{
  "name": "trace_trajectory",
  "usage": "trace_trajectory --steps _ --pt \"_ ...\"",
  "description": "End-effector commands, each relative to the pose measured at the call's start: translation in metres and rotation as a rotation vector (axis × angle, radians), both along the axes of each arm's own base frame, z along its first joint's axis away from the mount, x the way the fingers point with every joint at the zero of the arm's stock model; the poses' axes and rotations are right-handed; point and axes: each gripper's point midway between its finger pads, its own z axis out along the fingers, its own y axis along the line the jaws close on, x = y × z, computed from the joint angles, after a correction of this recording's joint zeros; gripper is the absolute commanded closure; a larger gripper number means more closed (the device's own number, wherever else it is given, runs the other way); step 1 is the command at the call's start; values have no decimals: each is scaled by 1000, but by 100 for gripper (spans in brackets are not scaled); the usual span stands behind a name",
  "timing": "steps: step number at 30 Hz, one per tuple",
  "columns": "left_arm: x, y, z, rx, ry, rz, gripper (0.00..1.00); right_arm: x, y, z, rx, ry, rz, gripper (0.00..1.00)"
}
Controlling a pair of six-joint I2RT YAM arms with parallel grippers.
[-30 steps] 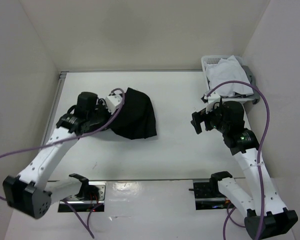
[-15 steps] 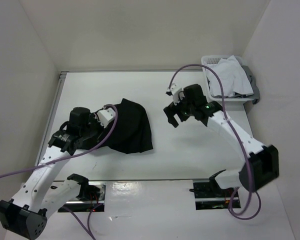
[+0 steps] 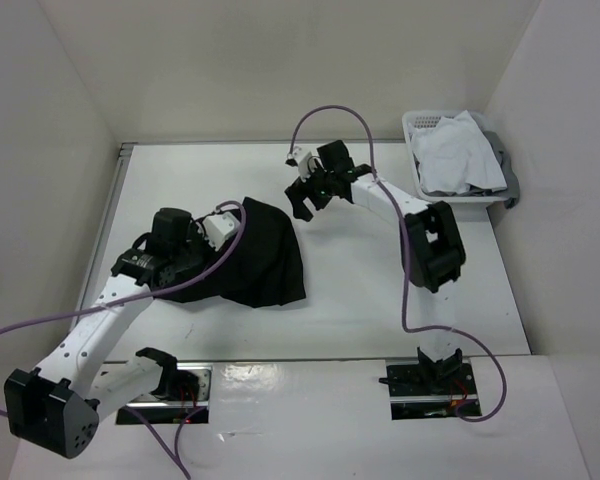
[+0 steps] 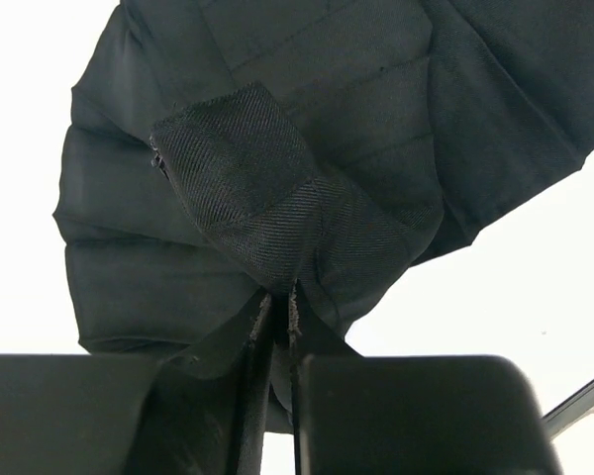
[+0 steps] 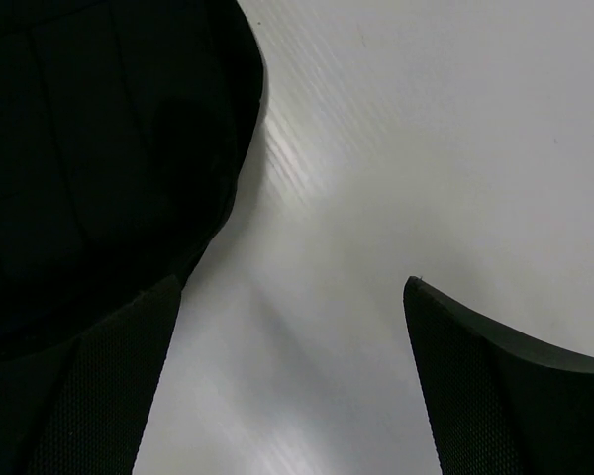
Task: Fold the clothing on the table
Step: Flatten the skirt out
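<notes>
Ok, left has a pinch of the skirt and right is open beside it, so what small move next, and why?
Probably ease the right gripper onto the edge of the skirt and close. Its jaws stand wide open over the table, the cloth's edge beside one finger, while the left gripper is shut on a bunched fold; a second grip could spread it.

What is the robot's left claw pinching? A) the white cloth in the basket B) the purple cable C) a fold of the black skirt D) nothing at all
C: in its wrist view the left gripper is closed on a bunched fold of the black skirt.
</notes>
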Motion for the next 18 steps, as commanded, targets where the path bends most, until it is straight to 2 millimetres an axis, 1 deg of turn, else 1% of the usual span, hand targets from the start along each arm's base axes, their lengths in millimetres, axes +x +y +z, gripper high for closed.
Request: trace_trajectory --steps 1,2,3,4,5,6,7,8,9,10,12,13,14,15,16,17,18 --pt "6 -5 -3 -16 1 -23 87 20 29 -4 38 -18 96 4" --pt "6 -5 -3 -16 1 -23 88 20 35 -8 53 3 118 5" --pt "6 -6 -5 -13 10 -23 89 25 46 2 71 -13 137 5" --pt "6 -6 -5 -13 10 -23 89 27 49 -2 75 -3 144 6" --pt "6 -6 -5 -13 10 -23 89 29 51 -14 72 21 150 6" --pt "6 -6 -5 -13 10 -23 89 37 55 -6 82 -4 151 6" --pt "8 -6 -4 -16 1 -23 89 38 56 -16 70 9 157 6" --pt "9 -6 -6 -13 10 -23 89 47 60 -5 76 -25 166 6" --pt "9 -6 -6 -13 10 -23 89 49 63 -4 84 -21 174 6" --pt "9 -5 -7 -7 8 -16 89 48 64 -5 84 -4 180 6" --pt "9 -5 -9 -4 17 -16 89 51 75 0 123 -1 217 6" --pt "8 -4 -13 -2 26 -16 89 47 83 1 138 12 233 6" --pt "8 -4 -13 -2 26 -16 89 49 87 1 150 22 246 6" --pt "9 -3 -16 7 34 -10 89 46 92 1 169 38 269 6" --pt "9 -3 -16 8 34 -10 89 46 94 0 176 50 278 6" --pt "9 -3 -18 10 43 -10 89 44 102 -6 175 72 293 6" --pt "9 -3 -18 10 43 -10 89 43 104 -8 183 89 305 7"
